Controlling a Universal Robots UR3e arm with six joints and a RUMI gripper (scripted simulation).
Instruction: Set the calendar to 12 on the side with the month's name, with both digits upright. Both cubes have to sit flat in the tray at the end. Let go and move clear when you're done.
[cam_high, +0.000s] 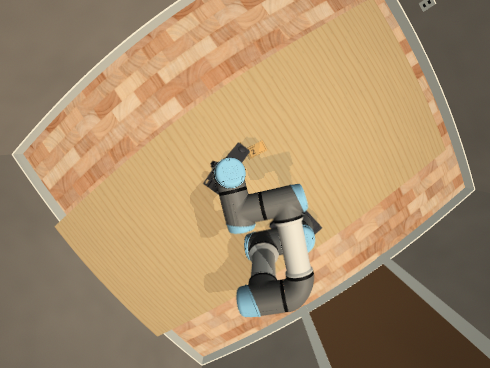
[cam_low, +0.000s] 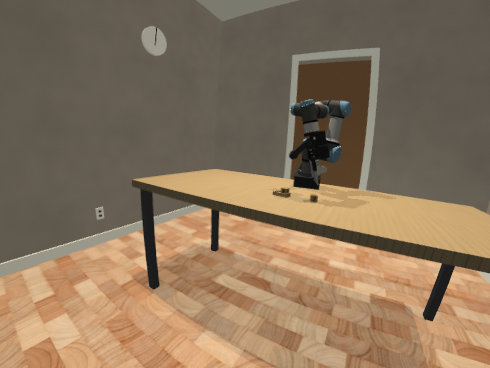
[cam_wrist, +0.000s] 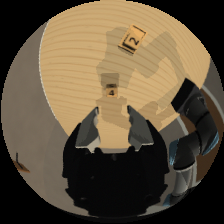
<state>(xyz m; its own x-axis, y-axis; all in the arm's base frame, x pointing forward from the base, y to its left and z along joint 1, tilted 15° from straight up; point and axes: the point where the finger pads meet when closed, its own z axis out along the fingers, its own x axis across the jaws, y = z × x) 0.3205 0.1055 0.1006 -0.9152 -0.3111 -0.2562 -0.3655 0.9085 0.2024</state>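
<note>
The calendar tray (cam_high: 262, 146) (cam_low: 278, 194) lies on the table, with one wooden cube (cam_low: 285, 190) (cam_wrist: 132, 41) on it; a 2 faces up on this cube in the wrist view. Whether the cube sits fully flat is too small to tell. The second cube (cam_low: 314, 198) (cam_wrist: 111, 92) stands loose on the table away from the tray. It shows a 4 on one face and a dark marking on another; the arm hides it in the top view. My gripper (cam_wrist: 112, 106) is partly open and empty, pointing down above the table, with the loose cube beyond its fingertips.
The wooden table (cam_high: 340, 100) (cam_low: 225, 187) carries the tray, the loose cube and the arm's shadows. The arm's own links (cam_wrist: 200, 120) show at the right of the wrist view. The table's edge shows at the left of that view.
</note>
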